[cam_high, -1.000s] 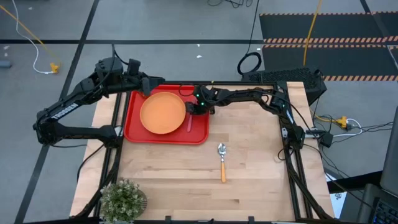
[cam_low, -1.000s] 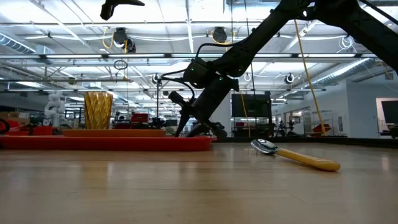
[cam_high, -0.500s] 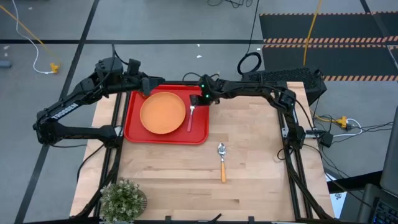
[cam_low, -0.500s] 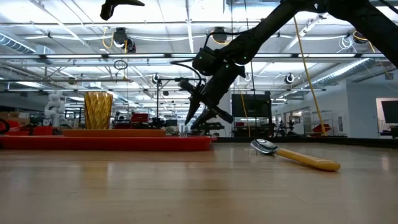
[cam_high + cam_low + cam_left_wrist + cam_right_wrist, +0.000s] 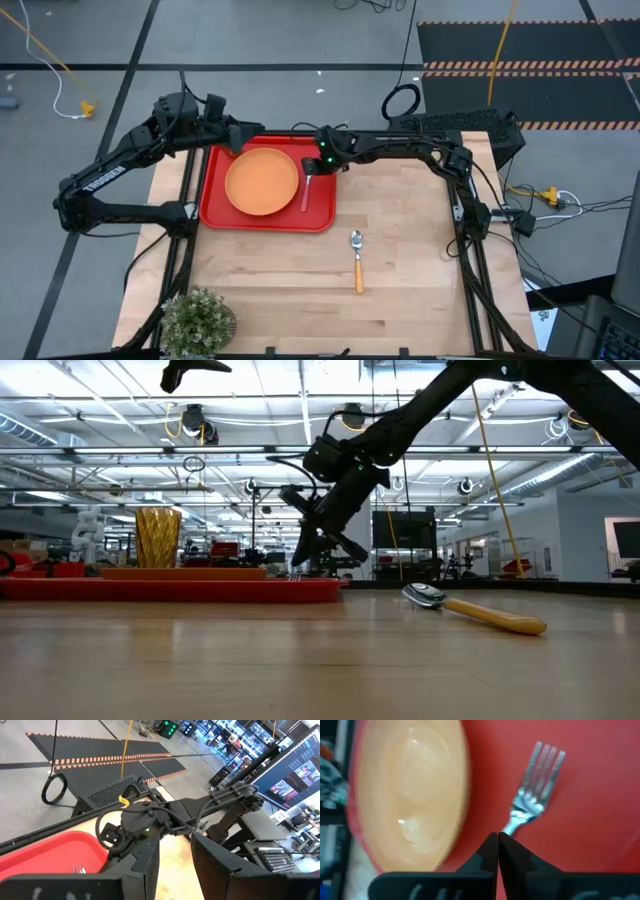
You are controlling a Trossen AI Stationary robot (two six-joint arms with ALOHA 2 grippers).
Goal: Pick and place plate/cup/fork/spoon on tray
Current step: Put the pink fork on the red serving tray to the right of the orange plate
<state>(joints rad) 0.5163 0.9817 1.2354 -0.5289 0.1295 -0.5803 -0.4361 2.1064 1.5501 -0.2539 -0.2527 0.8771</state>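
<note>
The red tray [image 5: 322,215] lies at the table's far left. The orange plate [image 5: 262,180] rests flat on it. The fork [image 5: 306,192] lies on the tray right of the plate, its silver head [image 5: 540,775] showing in the right wrist view. The amber cup [image 5: 158,537] stands upright on the tray; in the high view my left arm hides it. The spoon [image 5: 357,258] lies on the bare table. My right gripper [image 5: 313,171] hangs shut and empty just above the fork. My left gripper [image 5: 236,138] is open over the tray's far left corner.
A potted green plant [image 5: 197,320] stands at the table's near left corner. Bare wood stretches right of the tray and around the spoon [image 5: 470,607].
My right gripper has risen from the tray's right part and drawn back a little toward the table's far edge. The fork stays lying flat on the tray beside the plate.
</note>
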